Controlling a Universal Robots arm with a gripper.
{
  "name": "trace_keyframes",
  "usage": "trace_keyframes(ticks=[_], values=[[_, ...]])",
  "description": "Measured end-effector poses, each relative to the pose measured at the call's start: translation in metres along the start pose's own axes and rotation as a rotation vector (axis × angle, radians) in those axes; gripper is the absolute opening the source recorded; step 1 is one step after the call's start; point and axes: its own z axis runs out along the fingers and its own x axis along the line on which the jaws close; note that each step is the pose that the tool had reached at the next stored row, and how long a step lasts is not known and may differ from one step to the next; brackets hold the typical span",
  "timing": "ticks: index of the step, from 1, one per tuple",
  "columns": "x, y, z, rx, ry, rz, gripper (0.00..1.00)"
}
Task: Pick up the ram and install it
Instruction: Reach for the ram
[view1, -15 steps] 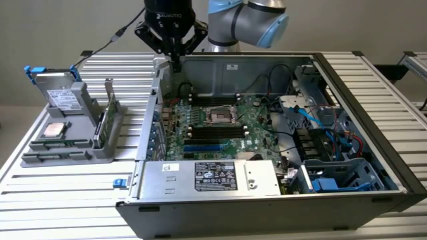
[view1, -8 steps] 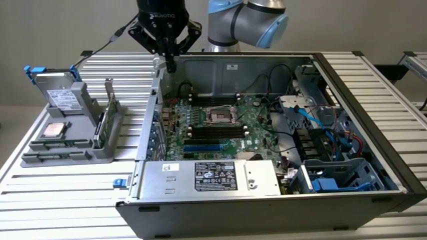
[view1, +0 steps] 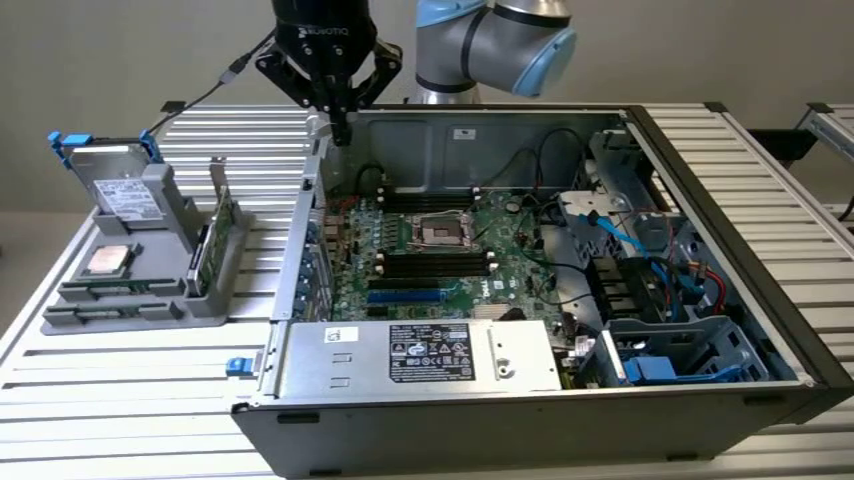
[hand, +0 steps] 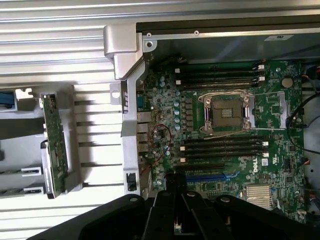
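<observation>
The jaws are pinched shut on nothing, above the rear corner of the open case (view1: 747, 240). The ram (hand: 55, 145) stands on edge in the grey holder (view1: 114, 305) on the surface, well apart from them. It is likely light, stiff and fragile, so it is best pinched along its long upper edge, clear of the chips. The wrist view shows its chip face and the black slots (hand: 220, 146), seemingly empty. The exterior view shows the jaws' height.

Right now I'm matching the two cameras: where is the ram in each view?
Exterior view: the ram stands on edge in the gray holder at the exterior view's left.
Wrist view: the ram sits in that holder, outside the case wall.
Shared landmark: the CPU socket.
</observation>
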Motion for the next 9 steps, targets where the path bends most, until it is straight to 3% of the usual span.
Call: trace_keyframes(ticks=[9], values=[[0.023, -0.0008, -0.0003, 0.0, 0.0, 0.0, 0.1]])
